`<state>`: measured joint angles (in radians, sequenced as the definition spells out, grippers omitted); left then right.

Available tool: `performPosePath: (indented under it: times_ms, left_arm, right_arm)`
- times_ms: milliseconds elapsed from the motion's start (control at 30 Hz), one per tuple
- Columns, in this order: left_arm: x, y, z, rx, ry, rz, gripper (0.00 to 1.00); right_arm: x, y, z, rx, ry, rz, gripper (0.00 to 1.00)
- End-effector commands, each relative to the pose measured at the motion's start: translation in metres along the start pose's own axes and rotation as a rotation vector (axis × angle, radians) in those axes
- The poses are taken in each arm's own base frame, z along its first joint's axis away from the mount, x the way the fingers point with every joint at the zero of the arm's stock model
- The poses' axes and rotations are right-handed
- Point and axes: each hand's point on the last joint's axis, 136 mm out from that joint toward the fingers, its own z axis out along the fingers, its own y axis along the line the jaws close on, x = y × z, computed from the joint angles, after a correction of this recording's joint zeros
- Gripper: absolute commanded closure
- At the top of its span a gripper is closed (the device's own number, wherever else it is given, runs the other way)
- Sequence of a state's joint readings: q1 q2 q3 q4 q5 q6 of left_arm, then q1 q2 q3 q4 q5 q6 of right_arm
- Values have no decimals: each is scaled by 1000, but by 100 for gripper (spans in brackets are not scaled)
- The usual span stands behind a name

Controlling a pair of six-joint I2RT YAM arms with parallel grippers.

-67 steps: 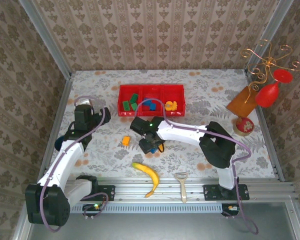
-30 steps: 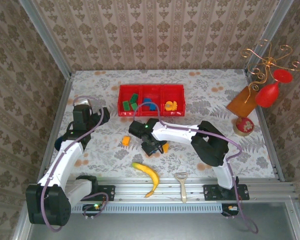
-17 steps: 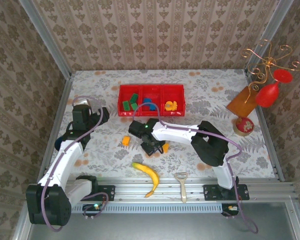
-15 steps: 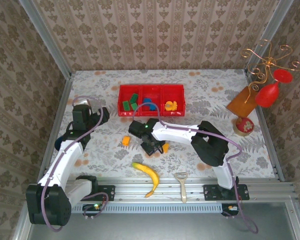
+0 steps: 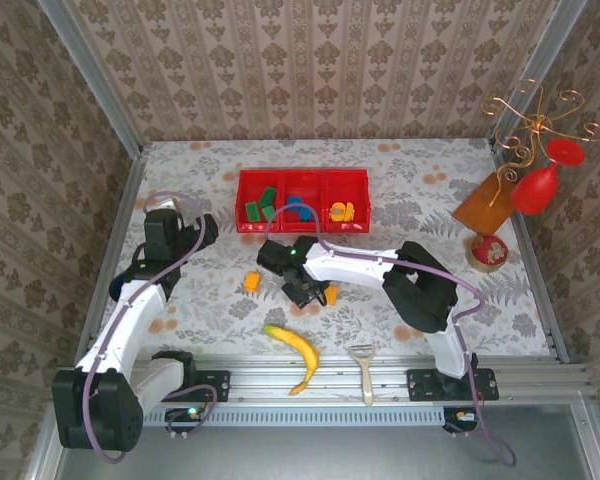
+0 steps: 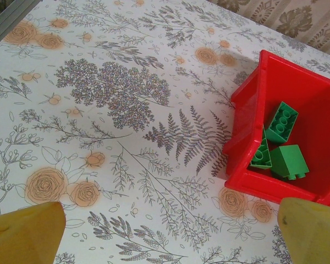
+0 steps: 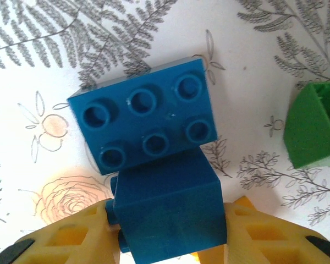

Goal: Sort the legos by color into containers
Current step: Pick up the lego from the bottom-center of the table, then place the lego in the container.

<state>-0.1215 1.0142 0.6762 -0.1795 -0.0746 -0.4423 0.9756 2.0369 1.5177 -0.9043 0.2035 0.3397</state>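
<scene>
**Blue brick in the right pincer, three colors in the tray**

The red tray [image 5: 302,173] sits at the far side of the flowery table [image 5: 430,200]. It has three square boxes in a row. The left box holds green bricks [image 5: 264,205], the middle box holds blue bricks [image 5: 298,208], and the right box holds orange bricks [image 5: 344,211]. The left wrist view shows three green bricks in the left box, lying at different slants.

The right pincer [image 5: 305,296] is down on the table, in front of the tray. Its yellow fingers [image 7: 71,236] press on both sides of a blue brick [image 7: 168,203] with bumps on its left side. A blue brick with six bumps [image 7: 146,129] touches that one on its far side. I cannot tell if the two are stuck together. The bumps face up. Its long side runs across the pincer, tipped up a little at the right. A green brick [image 7: 316,126] lies near, to the right.

One orange brick [image 5: 330,295] lies just beside the right pincer, and another orange brick [image 5: 251,282] lies to its left. A banana [image 5: 292,350] lies nearer the arms.

The left pincer [image 6: 168,236] is spread wide, holding nothing, beside the tray's left end.
</scene>
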Motion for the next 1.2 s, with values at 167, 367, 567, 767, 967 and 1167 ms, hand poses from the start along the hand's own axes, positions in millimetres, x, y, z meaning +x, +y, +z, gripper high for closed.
performPosePath:
  times_ms: [167, 367, 567, 767, 967, 1167]
  left_arm:
    - [0, 3, -1, 0, -5, -23, 0]
    - [1, 3, 0, 4, 0, -20, 0]
    - [2, 3, 0, 5, 3, -21, 0]
    - [2, 2, 0, 14, 6, -26, 0]
    - [4, 1, 0, 20, 11, -27, 0]
    - [5, 0, 0, 26, 18, -28, 0]
  right_arm:
    - [-30, -36, -51, 58, -167, 82, 67]
    - [-63, -72, -76, 61, -288, 171, 68]
    - [-107, -110, -91, 54, -405, 271, 68]
    - [-151, -133, -96, 47, -487, 320, 68]
    - [-184, -150, -80, 51, -501, 347, 68]
    - [-200, -167, -61, 101, -490, 360, 68]
